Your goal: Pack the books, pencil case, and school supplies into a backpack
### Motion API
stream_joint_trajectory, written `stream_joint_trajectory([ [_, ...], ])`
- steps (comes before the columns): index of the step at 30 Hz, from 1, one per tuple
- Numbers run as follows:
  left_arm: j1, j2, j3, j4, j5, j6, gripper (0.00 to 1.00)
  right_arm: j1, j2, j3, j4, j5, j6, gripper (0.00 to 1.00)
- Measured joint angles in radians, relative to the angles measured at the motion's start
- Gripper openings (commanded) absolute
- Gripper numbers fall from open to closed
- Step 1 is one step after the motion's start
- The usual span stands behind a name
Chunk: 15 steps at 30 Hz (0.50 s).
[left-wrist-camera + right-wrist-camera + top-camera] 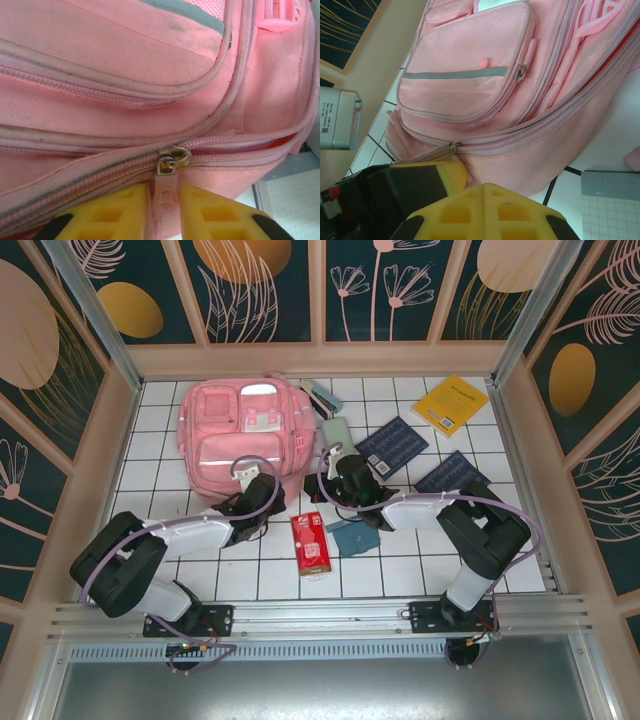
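Note:
The pink backpack [240, 430] lies flat at the back left of the table. In the left wrist view its main zipper runs across, with the metal slider [173, 159] in the middle. My left gripper [164, 192] [262, 502] is at the pack's near right corner, closing on the pink zipper pull [165, 197] hanging from the slider. My right gripper [484, 192] [322, 490] is shut and empty, just right of that corner. The mint pencil case [336, 430], stapler [322, 397], red packet [311, 543], teal square [352, 537], yellow book [452, 403] and two navy books [392, 445] lie on the tiles.
The second navy book [452, 472] lies beside the right arm's forearm. Wooden walls [130, 360] enclose the table at the back and sides. A metal rail [320, 615] runs along the near edge. White tiles show between the red packet and the left arm.

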Motion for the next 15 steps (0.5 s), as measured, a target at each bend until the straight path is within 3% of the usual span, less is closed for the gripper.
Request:
stream_joint_trajectory([
  [7, 0.0, 0.001, 0.014, -0.033, -0.015, -0.003, 0.0, 0.003, 0.0, 0.0, 0.0, 0.0, 0.0, 0.0],
  [12, 0.0, -0.037, 0.014, -0.092, -0.029, -0.002, 0.0, 0.004, 0.0, 0.0, 0.0, 0.0, 0.0, 0.0],
  [15, 0.001, -0.073, 0.01, -0.134, -0.029, -0.002, 0.09, 0.007, 0.0, 0.0, 0.0, 0.0, 0.0, 0.0],
])
